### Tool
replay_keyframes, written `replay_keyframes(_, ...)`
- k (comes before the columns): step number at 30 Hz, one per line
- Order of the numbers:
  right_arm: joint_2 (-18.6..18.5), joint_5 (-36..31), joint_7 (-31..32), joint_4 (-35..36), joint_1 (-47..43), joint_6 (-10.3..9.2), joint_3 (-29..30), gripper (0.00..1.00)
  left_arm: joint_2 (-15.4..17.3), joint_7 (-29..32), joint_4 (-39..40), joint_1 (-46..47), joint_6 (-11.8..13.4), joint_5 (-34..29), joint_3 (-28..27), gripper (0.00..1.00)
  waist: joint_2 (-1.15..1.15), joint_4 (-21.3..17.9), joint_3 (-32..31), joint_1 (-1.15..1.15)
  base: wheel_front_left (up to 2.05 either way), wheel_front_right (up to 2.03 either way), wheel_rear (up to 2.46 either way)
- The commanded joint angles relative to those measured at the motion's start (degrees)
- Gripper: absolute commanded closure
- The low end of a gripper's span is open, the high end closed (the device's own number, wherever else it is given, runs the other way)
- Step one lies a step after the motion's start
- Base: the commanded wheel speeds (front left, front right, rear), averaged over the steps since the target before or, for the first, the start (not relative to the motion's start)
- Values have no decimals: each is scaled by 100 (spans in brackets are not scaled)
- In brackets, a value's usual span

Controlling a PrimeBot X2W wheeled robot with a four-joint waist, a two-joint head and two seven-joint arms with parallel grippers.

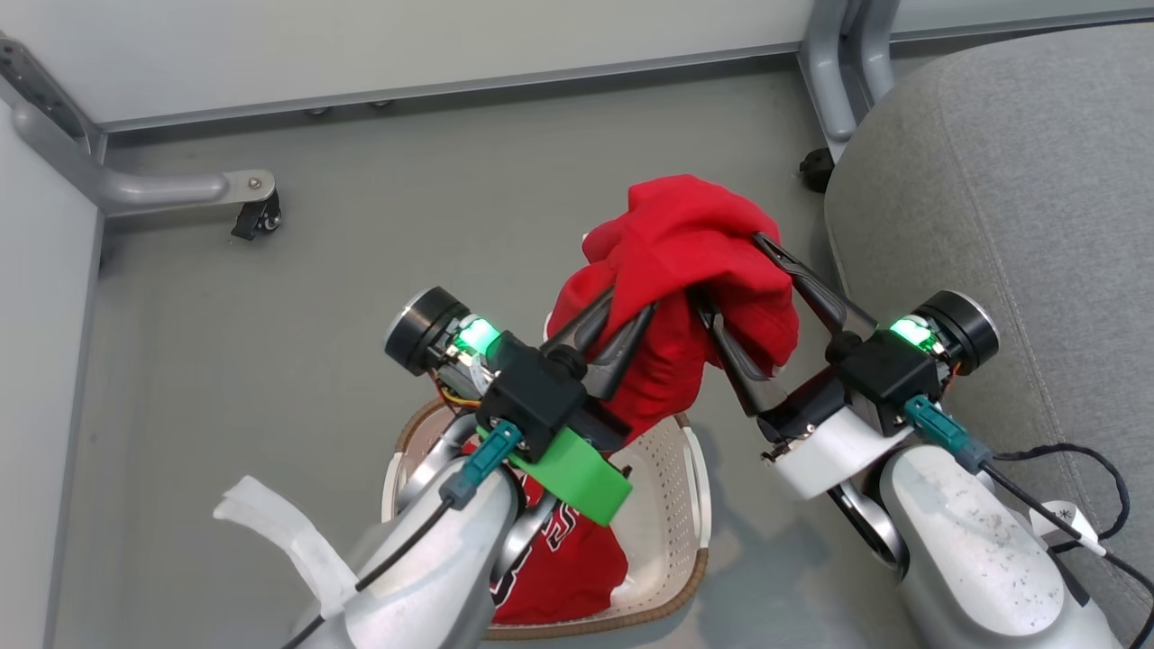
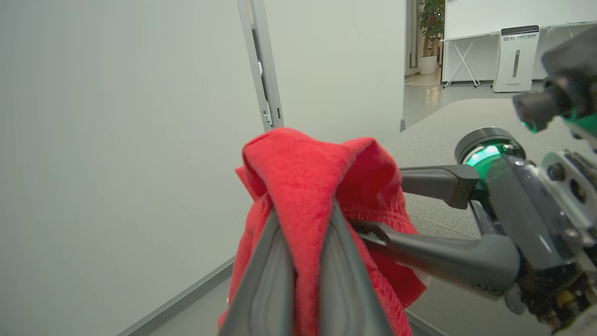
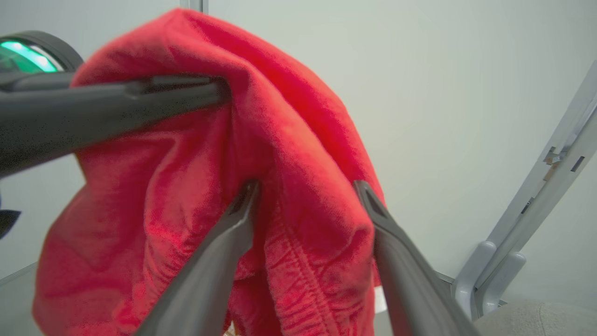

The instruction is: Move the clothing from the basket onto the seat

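Left end effector (image 1: pixel 631 305) clamped plain red shorts (image 1: pixel 694 225), right end effector (image 1: pixel 728 270) apart astride them; lettered red jersey (image 1: pixel 559 559) lay in white perforated basket (image 1: pixel 667 595); neither had reached light-grey upholstered seat (image 1: pixel 1010 180).

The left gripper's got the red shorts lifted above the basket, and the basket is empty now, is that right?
Not empty. The head view shows the red jersey lying in the basket. The rest stands: the left gripper holds the red shorts above it.

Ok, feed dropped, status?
Left pincer shut on shorts, held above basket. Right pincer open, straddling them. Jersey in basket. Nothing seen blocking seat.
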State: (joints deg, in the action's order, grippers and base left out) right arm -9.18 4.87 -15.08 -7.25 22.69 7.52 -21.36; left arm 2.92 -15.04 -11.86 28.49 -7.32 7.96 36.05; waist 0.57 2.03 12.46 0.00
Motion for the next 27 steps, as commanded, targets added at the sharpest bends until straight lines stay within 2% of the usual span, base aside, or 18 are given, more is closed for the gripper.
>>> replay_keyframes(1, -93, 80, -14, -71, 101, -6, -92, 0, -3, -21, 42, 86, -22, 66, 68, 100, -57, 35, 53, 0, 0, 0, 0)
replay_keyframes(8, -388, 578, -14, -522, 401, -6, -705, 0, -3, -21, 118, 154, -23, 117, 381, 100, -57, 61, 90, 0, 0, 0, 0)
replay_keyframes(9, -433, 637, -14, -588, 445, -6, -811, 9, -2, -21, 126, 152, -23, 123, 415, 100, -57, 68, 93, 0, 0, 0, 0)
replay_keyframes(10, -439, 697, -14, -599, 484, -6, -861, 68, -2, -21, 140, 154, -23, 137, 433, 100, -57, 74, 96, 0, 0, 0, 0)
replay_keyframes(11, -423, 802, -14, -605, 503, -6, -917, 100, -4, -21, 155, 150, -23, 158, 451, 100, -57, 78, 96, 0, 0, 0, 0)
replay_keyframes(16, -407, 1012, -14, -538, 404, -6, -992, 100, -2, -21, 129, 99, -23, 229, 472, 100, -57, 88, 91, 0, 0, 0, 0)
replay_keyframes(25, -277, 1147, -14, -369, 80, -6, -771, 100, -3, -21, 29, -1, -22, 271, 382, 100, -57, 41, 23, 0, 0, 0, 0)
replay_keyframes(27, -238, 1156, -14, -355, 41, -6, -676, 100, -3, -21, 53, -21, 9, 297, 363, 0, -57, 26, 13, 0, 0, 0, 0)
